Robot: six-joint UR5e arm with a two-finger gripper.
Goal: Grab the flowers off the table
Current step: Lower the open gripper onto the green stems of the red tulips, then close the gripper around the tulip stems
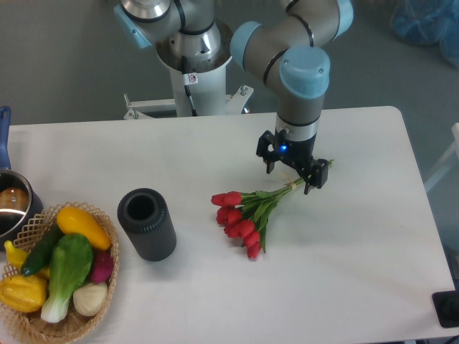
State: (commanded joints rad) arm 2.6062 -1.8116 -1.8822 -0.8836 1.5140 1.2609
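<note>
The flowers (242,215), red tulip buds with green leaves and thin green stems, lie on the white table (358,272) near its middle. The buds point to the lower left and the stems run up to the right. My gripper (293,174) points straight down over the stem ends. Its two black fingers stand apart on either side of the stems, one at the upper left and one at the lower right (317,175). The arm's wrist leaves the fingers and the stem ends in view.
A dark cylindrical vase (146,223) stands left of the flowers. A wicker basket (72,326) with yellow, green and purple vegetables sits at the front left corner. A metal pot (11,204) is at the left edge. The arm's base (193,72) stands behind the table.
</note>
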